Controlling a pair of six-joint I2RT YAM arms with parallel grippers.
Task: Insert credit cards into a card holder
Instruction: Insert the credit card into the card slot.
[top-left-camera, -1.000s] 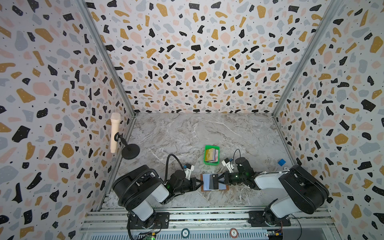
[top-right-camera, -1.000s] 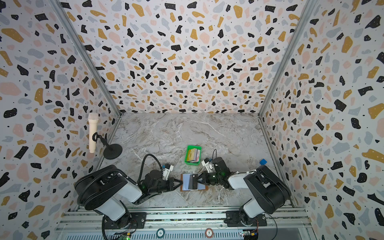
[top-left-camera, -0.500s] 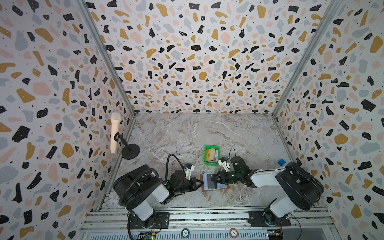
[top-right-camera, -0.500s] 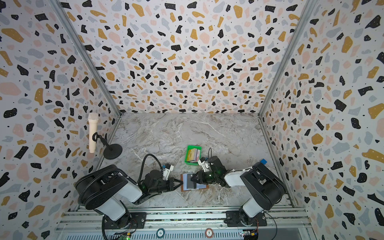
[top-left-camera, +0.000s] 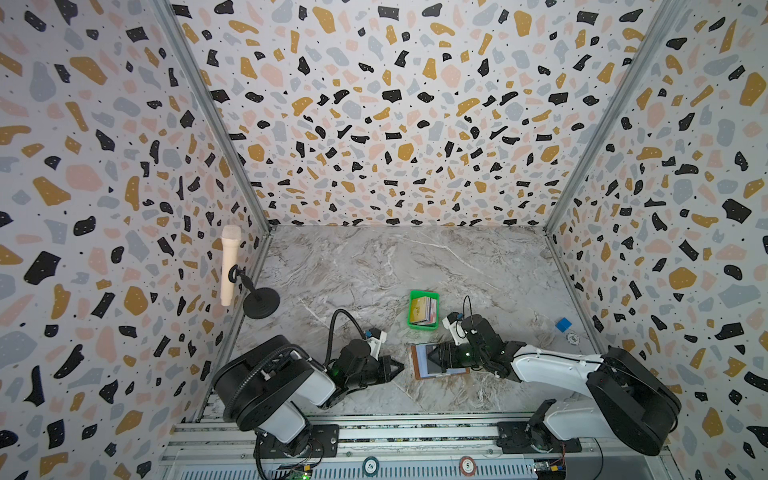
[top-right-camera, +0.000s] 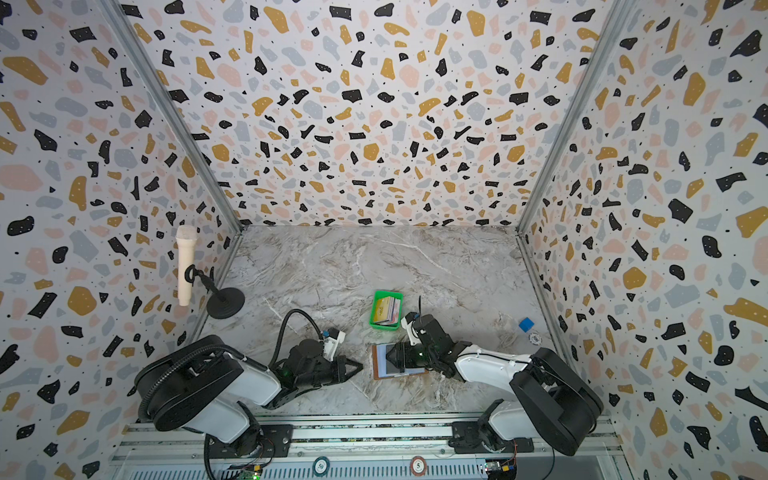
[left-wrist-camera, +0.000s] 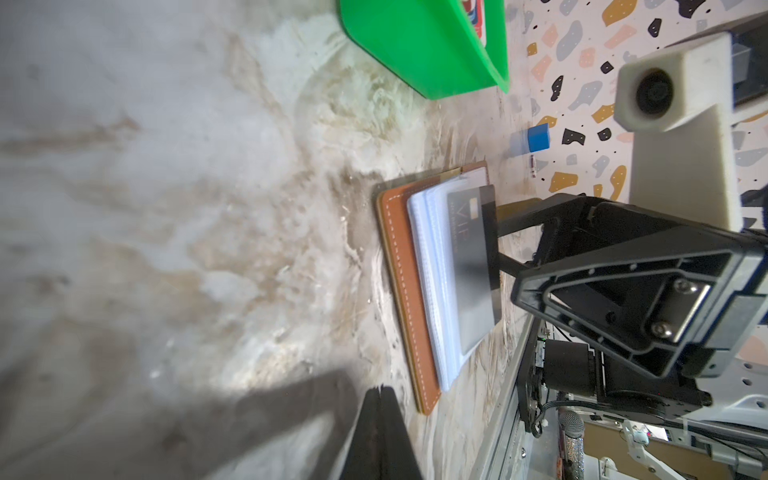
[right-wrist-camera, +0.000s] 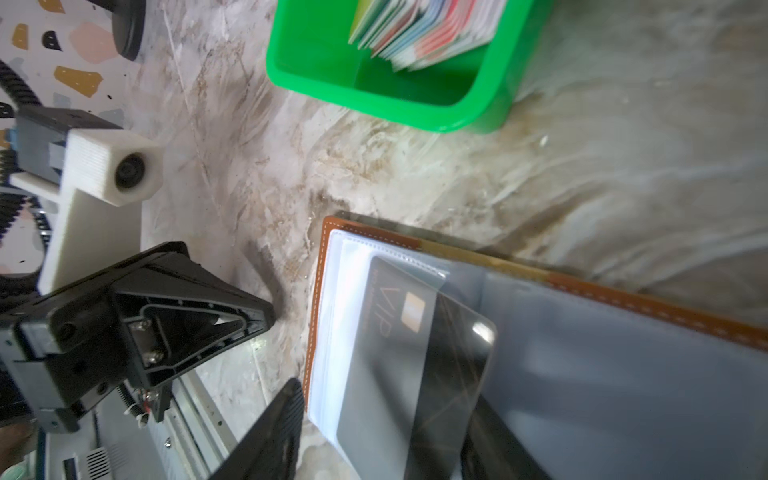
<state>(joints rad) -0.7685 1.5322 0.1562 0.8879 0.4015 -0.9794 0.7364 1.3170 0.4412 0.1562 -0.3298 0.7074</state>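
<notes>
The card holder (top-left-camera: 419, 363) (top-right-camera: 379, 362) lies open near the table's front, tan leather with pale clear sleeves (right-wrist-camera: 582, 365). A black card (right-wrist-camera: 415, 353) (left-wrist-camera: 473, 266) sits partly inside one sleeve, one end sticking out. My right gripper (top-left-camera: 441, 357) (right-wrist-camera: 386, 407) hovers over the holder, open, its jaws wide on either side of that card and not pinching it. My left gripper (top-left-camera: 400, 368) (left-wrist-camera: 380, 390) is shut and empty, its tip a short gap left of the holder's leather edge (left-wrist-camera: 409, 291). The other credit cards (top-left-camera: 424, 311) (right-wrist-camera: 424, 29) stand stacked in the green tray.
The green tray (top-left-camera: 423, 328) (top-right-camera: 384, 327) stands just behind the holder. A microphone on a black stand (top-left-camera: 230, 266) is at the left wall. A blue block (top-left-camera: 563, 324) and a round chip (top-left-camera: 573, 338) lie at the right. A metal rail runs along the front.
My right gripper's jaws have spread apart from shut, and its wrist has shifted left over the holder. The left gripper stays shut beside the holder.
</notes>
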